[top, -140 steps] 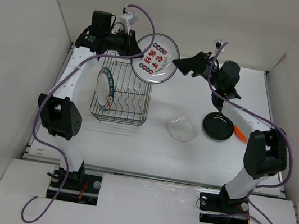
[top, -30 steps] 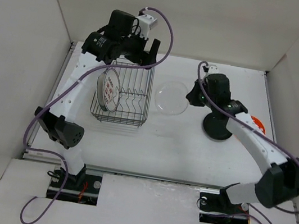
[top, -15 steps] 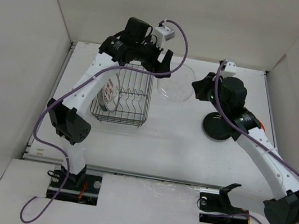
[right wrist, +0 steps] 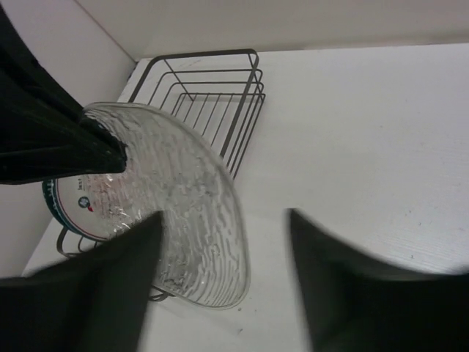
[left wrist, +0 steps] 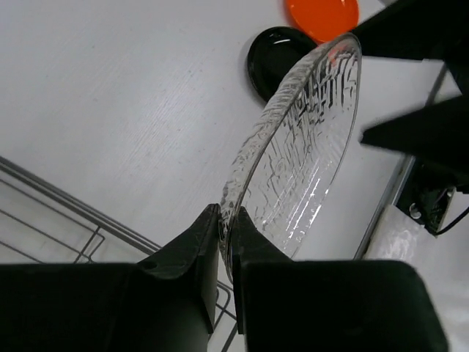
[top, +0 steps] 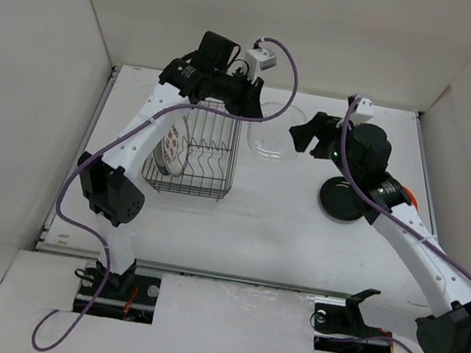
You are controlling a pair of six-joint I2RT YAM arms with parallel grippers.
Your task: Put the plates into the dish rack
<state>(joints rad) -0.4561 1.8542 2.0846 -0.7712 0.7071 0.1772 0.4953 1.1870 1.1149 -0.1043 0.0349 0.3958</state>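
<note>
Clear plate (top: 271, 131) is off the table (top: 280, 237), tilted on edge in the air, just right of the dish rack's (top: 192, 154) far right corner. Left gripper (left wrist: 223, 226) is clenched on its rim, pinching the edge from both sides. Right gripper (top: 302, 138) is at the plate's opposite side, jaws spread, rim in the gap between them; can't tell if either finger touches it. 2 plates stand upright at the rack's left end: red-marked plate (top: 172, 141) and blue-rimmed plate (right wrist: 58, 213). Black plate (top: 342, 200) lies flat on the table, partly under the right arm. Orange plate (top: 405, 191) is just beside it. Both are well apart from the rack.
</note>
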